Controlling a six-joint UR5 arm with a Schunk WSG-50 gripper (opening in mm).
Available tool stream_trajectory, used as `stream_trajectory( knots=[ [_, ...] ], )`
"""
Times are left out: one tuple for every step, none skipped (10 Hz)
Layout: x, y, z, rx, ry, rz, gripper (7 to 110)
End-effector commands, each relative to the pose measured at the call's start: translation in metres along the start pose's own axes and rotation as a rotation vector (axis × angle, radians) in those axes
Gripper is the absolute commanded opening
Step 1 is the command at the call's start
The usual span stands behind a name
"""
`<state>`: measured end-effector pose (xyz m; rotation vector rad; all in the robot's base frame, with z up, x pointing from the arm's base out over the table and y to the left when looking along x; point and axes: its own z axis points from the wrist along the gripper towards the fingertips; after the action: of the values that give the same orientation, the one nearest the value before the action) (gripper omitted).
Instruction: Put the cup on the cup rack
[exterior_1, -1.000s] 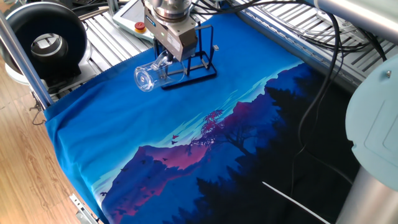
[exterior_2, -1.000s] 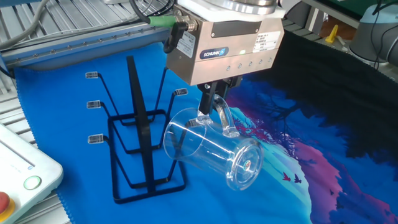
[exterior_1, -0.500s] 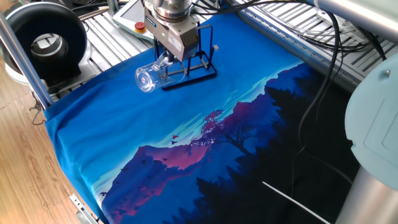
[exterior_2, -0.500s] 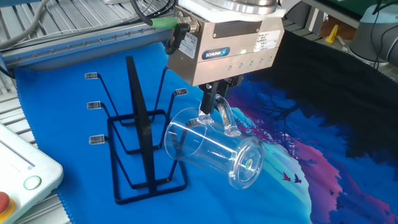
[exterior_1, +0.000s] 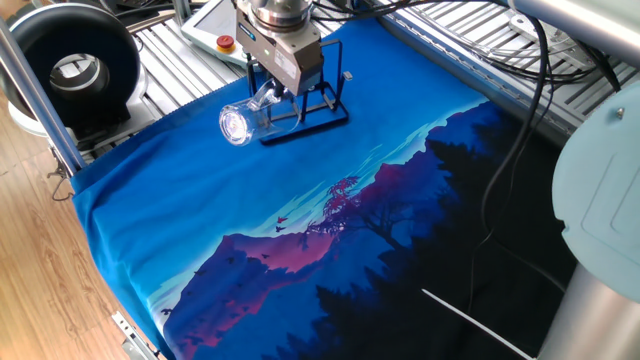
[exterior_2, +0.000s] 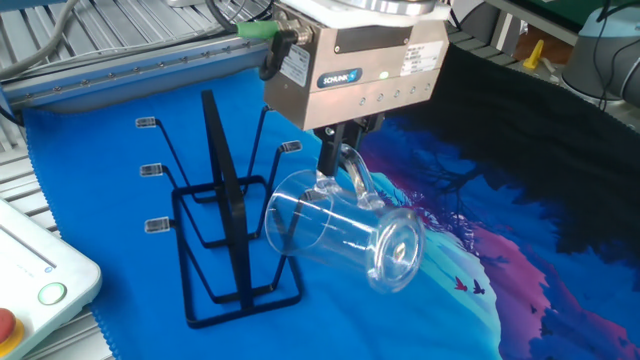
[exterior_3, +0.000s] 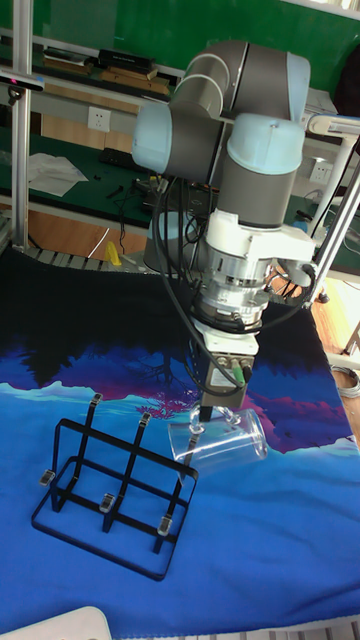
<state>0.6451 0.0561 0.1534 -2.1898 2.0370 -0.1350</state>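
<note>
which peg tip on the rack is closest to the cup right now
The peg tip on the side of the cup rack facing the gripper, seen through the glass at the open mouth of the cup. The three tips on the far side are well clear.

Robotics lab, UR5 arm (exterior_3: 215, 110) over cloth-covered table (exterior_1: 300, 250), aluminium framing (exterior_1: 25, 80), cables (exterior_1: 520, 110), cluttered workbench (exterior_3: 60, 170)

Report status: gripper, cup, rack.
Gripper shut on cup handle. Cup airborne, tilted, mouth at rack peg. Not hung. Nothing in the way.
</note>
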Motion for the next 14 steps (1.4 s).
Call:
stream_trajectory(
  knots=[
    [0.011,-0.001,-0.004,-0.003,-0.021,-0.011,7],
    [0.014,-0.001,-0.004,-0.004,-0.016,-0.015,7],
    [0.014,-0.002,-0.003,-0.003,-0.021,-0.016,7],
    [0.015,-0.001,-0.003,-0.005,-0.021,-0.016,7],
    [0.016,-0.002,-0.003,-0.003,-0.018,-0.017,7],
    [0.018,-0.002,-0.003,-0.004,-0.016,-0.017,7],
    [0.021,-0.002,-0.003,-0.002,-0.016,-0.018,7],
    [0.022,-0.002,-0.004,-0.002,-0.016,-0.018,7],
    [0.023,-0.002,-0.004,-0.002,-0.016,-0.02,7],
    [0.024,-0.002,-0.004,-0.002,-0.016,-0.021,7],
    [0.025,-0.002,-0.005,-0.002,-0.016,-0.021,7],
    [0.028,-0.002,-0.006,-0.001,-0.008,-0.023,7],
    [0.03,-0.003,-0.006,0.003,-0.005,-0.026,7],
    [0.031,-0.003,-0.006,0.003,-0.003,-0.028,7]
  ],
)
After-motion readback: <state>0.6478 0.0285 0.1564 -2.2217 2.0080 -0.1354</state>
